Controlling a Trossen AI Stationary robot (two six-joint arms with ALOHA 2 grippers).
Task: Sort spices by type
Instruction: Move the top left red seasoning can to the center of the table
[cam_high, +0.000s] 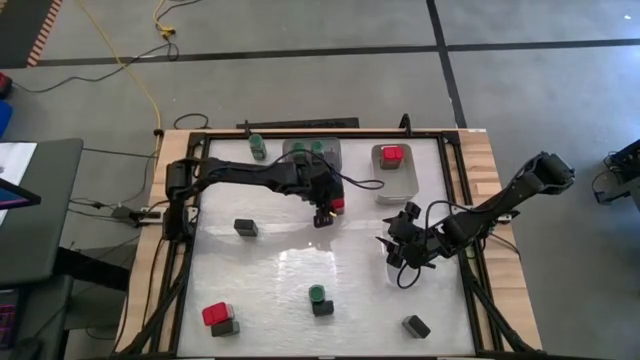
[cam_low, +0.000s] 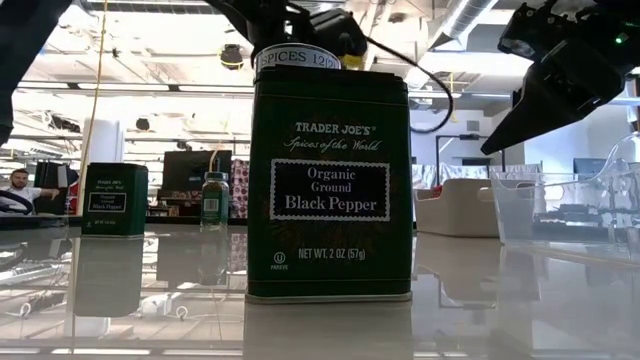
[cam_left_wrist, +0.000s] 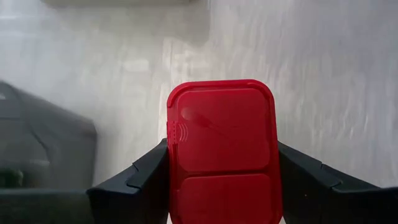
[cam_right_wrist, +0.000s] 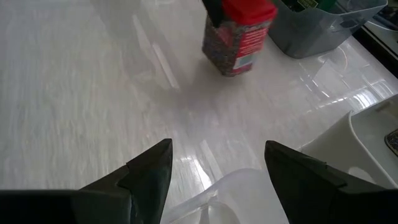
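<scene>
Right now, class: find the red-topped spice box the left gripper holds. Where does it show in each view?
High: red-topped spice box at centre, by the left gripper.
Low: not identifiable.
Left wrist: between the fingers.
Right wrist: near the grey tray, the shared landmark.

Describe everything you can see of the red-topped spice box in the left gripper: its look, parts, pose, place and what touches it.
The red-topped spice box has a glossy red plastic lid with rounded corners and a seam across it like a flip flap. Its body looks dark and speckled with a red label. The left gripper is shut on it, one dark finger pressing each side. It stands upright at or just above the white table, near the middle, in front of the grey tray.
</scene>
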